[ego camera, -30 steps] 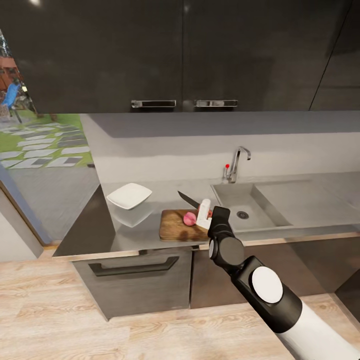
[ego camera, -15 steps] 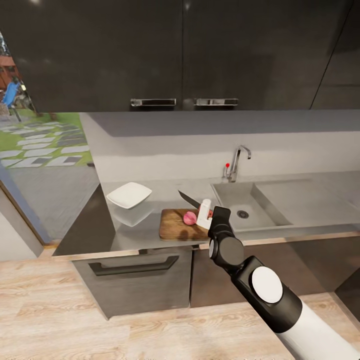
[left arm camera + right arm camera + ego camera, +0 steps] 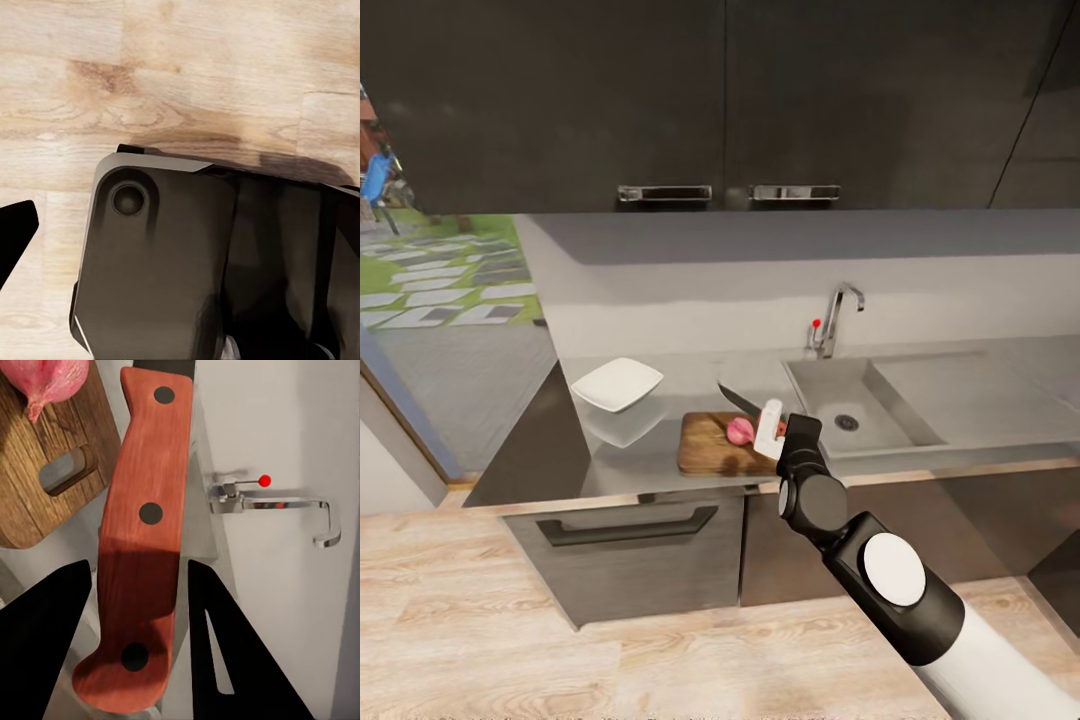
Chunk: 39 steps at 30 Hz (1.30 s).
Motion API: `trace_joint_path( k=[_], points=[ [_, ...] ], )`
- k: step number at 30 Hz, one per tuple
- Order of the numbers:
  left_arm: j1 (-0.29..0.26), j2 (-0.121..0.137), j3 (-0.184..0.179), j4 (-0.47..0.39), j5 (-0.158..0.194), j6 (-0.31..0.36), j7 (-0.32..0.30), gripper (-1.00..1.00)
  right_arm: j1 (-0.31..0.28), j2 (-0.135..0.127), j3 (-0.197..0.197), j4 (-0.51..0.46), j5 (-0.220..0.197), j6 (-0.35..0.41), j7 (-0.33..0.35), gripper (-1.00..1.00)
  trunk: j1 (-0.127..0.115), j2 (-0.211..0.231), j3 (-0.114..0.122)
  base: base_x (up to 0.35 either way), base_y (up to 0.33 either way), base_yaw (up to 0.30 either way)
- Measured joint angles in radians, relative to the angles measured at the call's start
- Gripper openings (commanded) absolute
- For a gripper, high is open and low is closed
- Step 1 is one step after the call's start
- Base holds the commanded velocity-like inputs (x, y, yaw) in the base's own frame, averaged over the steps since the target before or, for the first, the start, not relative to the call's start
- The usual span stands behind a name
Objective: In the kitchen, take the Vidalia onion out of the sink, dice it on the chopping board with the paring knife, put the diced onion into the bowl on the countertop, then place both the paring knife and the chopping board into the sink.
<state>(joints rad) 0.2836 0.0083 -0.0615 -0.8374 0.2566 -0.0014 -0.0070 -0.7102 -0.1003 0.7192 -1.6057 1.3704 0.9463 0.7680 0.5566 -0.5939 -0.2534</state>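
We hold the paring knife (image 3: 142, 547) clamped in the right gripper (image 3: 775, 432), blade still raised over the onion (image 3: 740, 431), which sits uncut near the chopping board's (image 3: 710, 447) middle. Only the head view has shifted slightly; dicing remains.

Dark upper cabinets (image 3: 660, 90) across the wall, glossy, with two steel bar handles (image 3: 665, 193) side by side at their lower edge. Pale grey backsplash (image 3: 760, 290) beneath them. Lower cabinet front with a dark drawer (image 3: 630, 560) — one long recessed pull. Light wood-plank floor (image 3: 510, 650) in front. Opening at far left — grass and pale paving stones (image 3: 450, 290) outside.
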Motion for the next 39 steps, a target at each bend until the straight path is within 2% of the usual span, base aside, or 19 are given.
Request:
trace_joint_path(
  k=[39],
  points=[
    [0.0,0.0,0.001,0.0,0.0,0.0,0.0,1.0,0.0,-0.002,0.001,0.009,-0.002,0.001,0.001,-1.0,0.0,0.0,-0.064,0.022,0.0,0.0]
  ],
)
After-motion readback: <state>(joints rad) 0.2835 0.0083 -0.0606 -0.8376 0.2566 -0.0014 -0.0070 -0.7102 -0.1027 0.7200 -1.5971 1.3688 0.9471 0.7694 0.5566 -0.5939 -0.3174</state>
